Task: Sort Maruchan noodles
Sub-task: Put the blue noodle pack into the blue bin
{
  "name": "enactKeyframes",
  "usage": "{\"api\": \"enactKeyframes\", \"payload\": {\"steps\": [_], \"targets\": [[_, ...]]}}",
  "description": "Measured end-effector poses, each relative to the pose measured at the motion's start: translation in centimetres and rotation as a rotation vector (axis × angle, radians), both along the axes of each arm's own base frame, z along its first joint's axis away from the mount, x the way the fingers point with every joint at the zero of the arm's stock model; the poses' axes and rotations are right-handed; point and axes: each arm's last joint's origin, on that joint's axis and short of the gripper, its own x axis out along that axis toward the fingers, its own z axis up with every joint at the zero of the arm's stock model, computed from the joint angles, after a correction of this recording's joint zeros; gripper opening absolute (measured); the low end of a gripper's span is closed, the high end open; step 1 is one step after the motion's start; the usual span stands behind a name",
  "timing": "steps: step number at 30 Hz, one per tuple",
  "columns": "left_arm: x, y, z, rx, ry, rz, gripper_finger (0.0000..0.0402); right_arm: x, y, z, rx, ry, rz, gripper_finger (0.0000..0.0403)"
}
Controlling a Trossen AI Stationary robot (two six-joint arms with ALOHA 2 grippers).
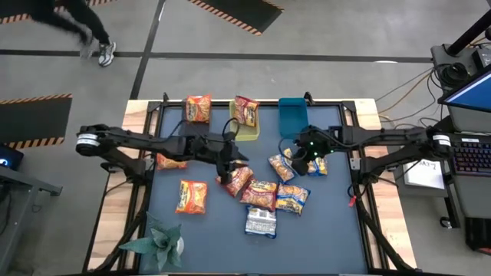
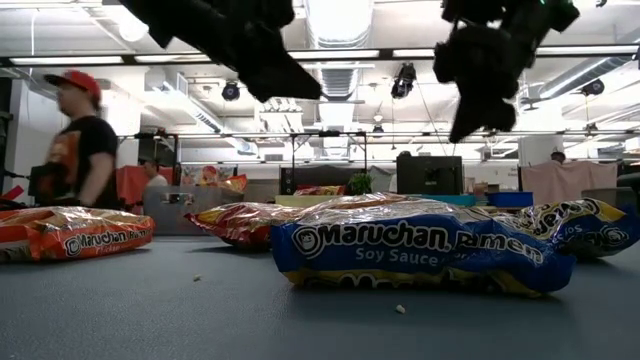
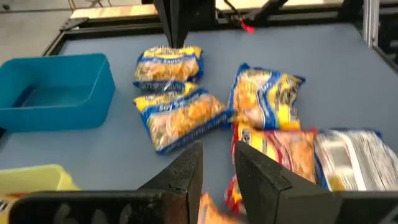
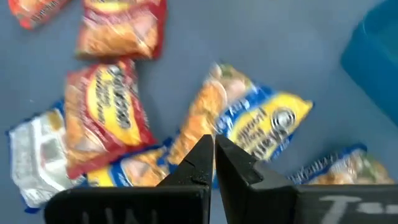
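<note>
Now your right gripper [image 4: 213, 163] is clenched empty above a crinkly blue-and-yellow plastic noodle packet [image 4: 249, 127] near the blue plastic bin [image 1: 292, 116]. Your left gripper [image 3: 217, 165] stands slightly parted, grasping nothing, over the red packet [image 3: 283, 149] mid-table. Expect these packets to feel light, slippery and brittle inside; pinch a sealed end gently.

Packets [image 1: 261, 193] lie clustered mid-table; one packet [image 1: 246, 111] sits in the middle bin [image 1: 254, 132], the plant [image 1: 159, 242] at the near-left corner.
</note>
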Motion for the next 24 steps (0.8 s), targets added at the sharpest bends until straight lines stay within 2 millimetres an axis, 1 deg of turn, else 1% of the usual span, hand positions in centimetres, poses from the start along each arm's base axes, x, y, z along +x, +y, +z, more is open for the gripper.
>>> {"api": "enactKeyframes", "payload": {"steps": [5, 7, 9, 12, 15, 17, 20, 24], "targets": [[2.4, 0.1, -1.8, -0.001, -0.085, 0.001, 0.0076, -0.9, 0.0, -2.9, 0.011, 0.078, -0.068, 0.0008], [3.4, 0.1, -2.7, 0.0, -0.116, 0.001, 0.0075, -0.9, 0.0, -3.8, 0.02, 0.086, -0.103, 0.0009], [4.4, 0.2, -3.6, 0.0, -0.123, 0.002, 0.0071, -1.1, 0.0, -4.4, 0.035, 0.088, -0.126, 0.0009], [6.1, 0.3, -5.0, 0.0, -0.093, 0.004, 0.0052, -1.1, -0.1, -4.5, 0.058, 0.074, -0.134, 0.0021], [7.9, 0.4, -6.4, 0.002, -0.062, 0.003, 0.0026, -1.3, -0.2, -4.2, 0.077, 0.052, -0.139, 0.0048], [8.8, 0.5, -7.2, 0.002, -0.048, 0.003, 0.0009, -1.5, -0.4, -3.9, 0.09, 0.037, -0.14, 0.0075], [9.7, 0.7, -8.2, 0.001, -0.031, 0.007, 0.0005, -1.8, -0.5, -3.6, 0.087, 0.018, -0.123, 0.012], [10.2, 1.1, -9.8, -0.011, 0.007, 0.023, 0.0002, -1.9, -0.9, -3.5, 0.058, 0.014, -0.099, 0.0181]]}}
